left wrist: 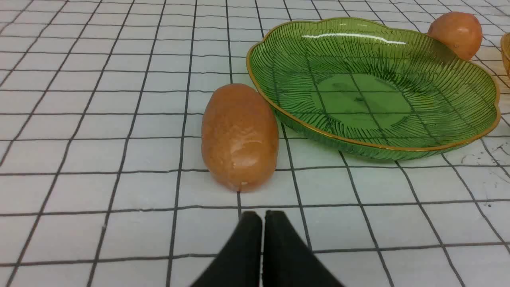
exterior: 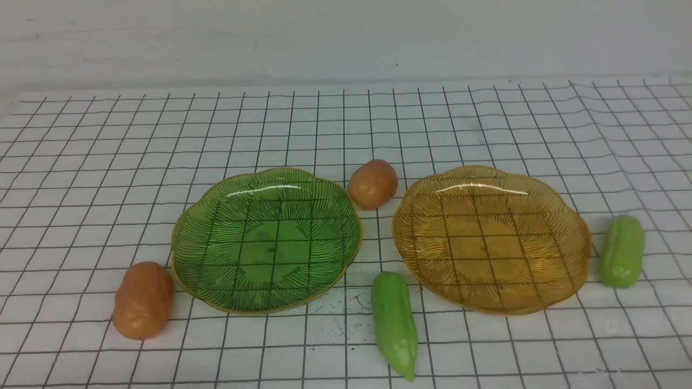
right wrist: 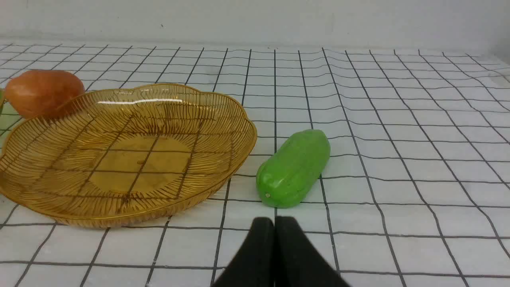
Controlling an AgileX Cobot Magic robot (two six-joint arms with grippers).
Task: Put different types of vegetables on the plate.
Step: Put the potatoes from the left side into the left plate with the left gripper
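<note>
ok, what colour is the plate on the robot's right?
Right plate: translucent amber, ribbed, gold rim. Best in the right wrist view.

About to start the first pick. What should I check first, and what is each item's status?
1. Green ribbed translucent plate empty: ok.
2. Amber ribbed translucent plate empty: ok.
3. Left gripper open for the orange-brown oval toy potato ahead of it: not ok, shut.
4. Right gripper open for the light green toy gourd ahead of it: not ok, shut.
5. Gap between that potato and the green plate's rim: cannot tell.
6. Second potato and second gourd lying free on the gridded cloth: ok.
</note>
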